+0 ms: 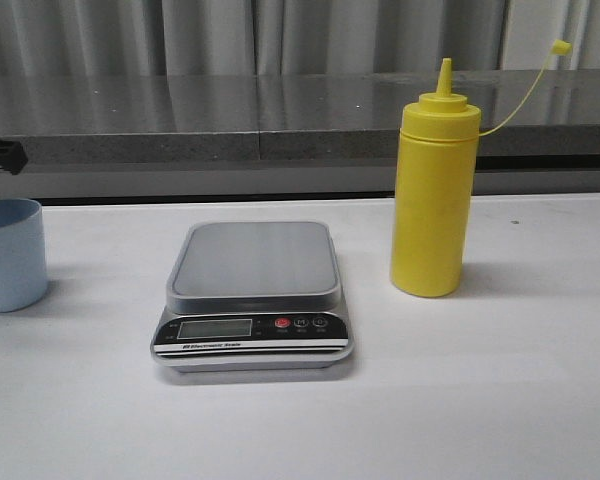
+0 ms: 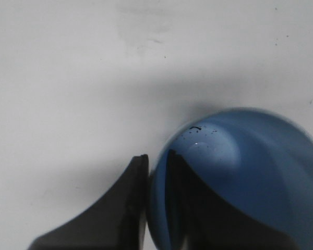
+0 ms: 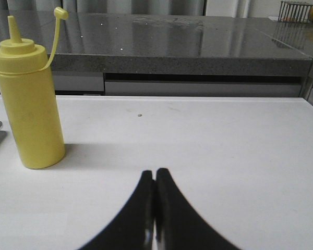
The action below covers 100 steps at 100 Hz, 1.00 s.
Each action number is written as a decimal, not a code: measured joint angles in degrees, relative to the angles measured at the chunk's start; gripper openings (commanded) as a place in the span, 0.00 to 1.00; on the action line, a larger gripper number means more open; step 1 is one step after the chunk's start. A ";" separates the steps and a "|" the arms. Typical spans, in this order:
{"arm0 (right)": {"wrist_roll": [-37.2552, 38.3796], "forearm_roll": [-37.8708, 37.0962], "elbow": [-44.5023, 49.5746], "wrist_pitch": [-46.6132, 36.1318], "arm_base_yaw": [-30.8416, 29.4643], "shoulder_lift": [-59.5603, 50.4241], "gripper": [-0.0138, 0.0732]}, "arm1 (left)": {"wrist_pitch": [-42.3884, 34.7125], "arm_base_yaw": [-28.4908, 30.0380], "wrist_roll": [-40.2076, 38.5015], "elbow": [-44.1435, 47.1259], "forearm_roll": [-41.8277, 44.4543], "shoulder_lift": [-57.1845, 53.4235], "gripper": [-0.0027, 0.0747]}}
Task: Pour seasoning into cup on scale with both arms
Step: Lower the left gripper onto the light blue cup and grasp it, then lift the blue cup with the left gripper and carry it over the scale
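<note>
My left fingers [image 2: 156, 208] straddle the cup [image 2: 240, 182] wall, one inside, one outside. My right fingers [image 3: 155, 208] are closed, empty, the bottle [image 3: 28, 104] well ahead. A rim pinch may tip the cup before the scale [image 1: 252, 290].

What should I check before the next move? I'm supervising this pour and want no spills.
1. Scale platform bare for the cup: ok.
2. Left gripper fingers straddle the cup wall: ok.
3. Firm grip on cup: cannot tell.
4. Seasoning upright, cap off nozzle: ok.
5. Right gripper open for the bottle: not ok, shut, empty.
6. Scale display on: cannot tell.
</note>
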 measured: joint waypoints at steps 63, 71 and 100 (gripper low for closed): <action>0.00 0.00 0.00 0.00 0.00 0.00 0.08 | 1.26 0.00 0.00 -2.29 -0.10 0.00 0.06; 0.00 0.00 0.00 0.00 0.00 0.00 0.08 | 2.90 0.00 0.00 -4.90 -0.10 0.00 0.06; 0.00 0.00 0.00 0.00 0.00 0.00 0.08 | 10.32 -3.12 0.00 -16.53 -0.45 0.04 0.06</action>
